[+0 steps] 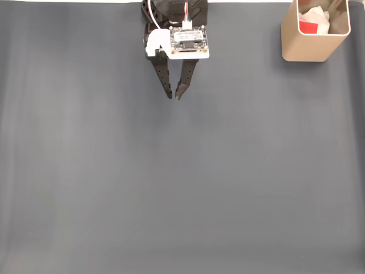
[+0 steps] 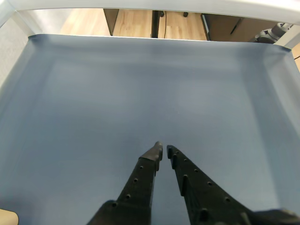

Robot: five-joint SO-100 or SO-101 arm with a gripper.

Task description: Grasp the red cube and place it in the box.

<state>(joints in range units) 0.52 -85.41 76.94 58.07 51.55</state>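
The wide dark grey cloth-covered desk (image 1: pixel 182 182) lies bare, open room everywhere. At its far right corner in the fixed view stands the tall beige thin-walled box (image 1: pixel 312 48), something small and red, likely the red cube (image 1: pixel 308 26), inside among white scraps. It looks light, rigid, best pinched across flat faces. The black two-finger gripper (image 1: pixel 174 95), near the far edge, is nearly pressed together, holding nothing.

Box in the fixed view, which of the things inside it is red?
The red cube, lying by the left wall of the box; the pieces beside it are white.
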